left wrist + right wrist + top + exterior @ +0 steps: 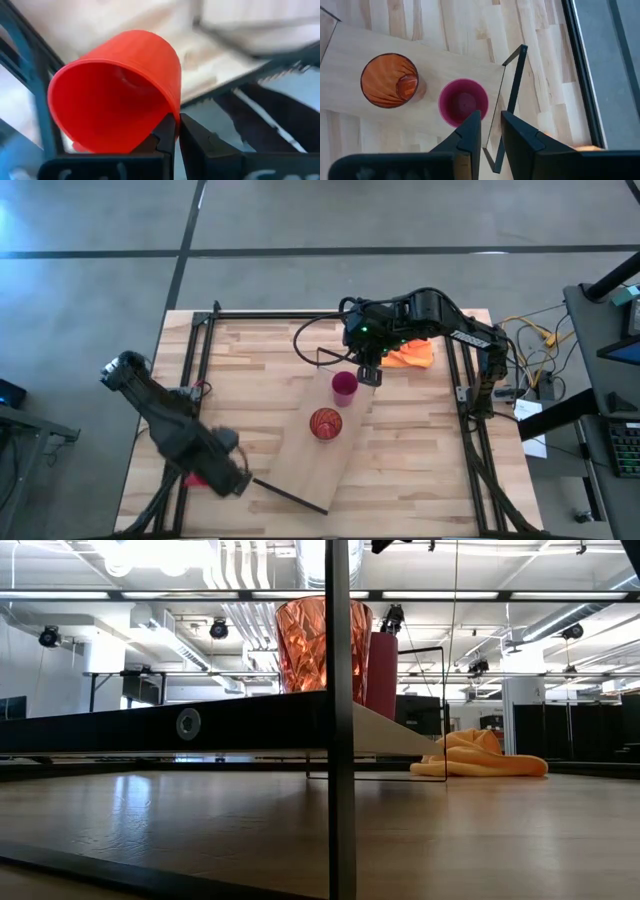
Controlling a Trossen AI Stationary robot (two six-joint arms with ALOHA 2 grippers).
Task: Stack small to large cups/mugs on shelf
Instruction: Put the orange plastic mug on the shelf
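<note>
The pale wood shelf [300, 470] lies slantwise across the tabletop. The amber tumbler [325, 423] and the magenta cup [344, 387] stand upright on its far part, side by side, and both show in the low view as tumbler [320, 645] and cup [380, 675]. My right gripper [491, 125] hovers open above the magenta cup [462, 100], next to the shelf's dark end frame [512, 85], touching nothing. My left gripper [177, 125] is near the table's near-left corner, shut on the red mug [115, 95], which shows red under the arm in the high view [196, 478]. My left gripper holds the red mug at its side wall close to the rim [167, 107]. The mug is roughly upright with its open mouth toward the wrist camera. The fingers hide what lies between them, and no handle shows. The mug is clear of the table.
An orange cloth [412, 355] lies bunched on the table's far right, behind the right arm, and shows in the low view [485, 758]. Dark metal frame rails [195, 360] run along the table's left and right sides. Bare board stretches toward the shelf's near end.
</note>
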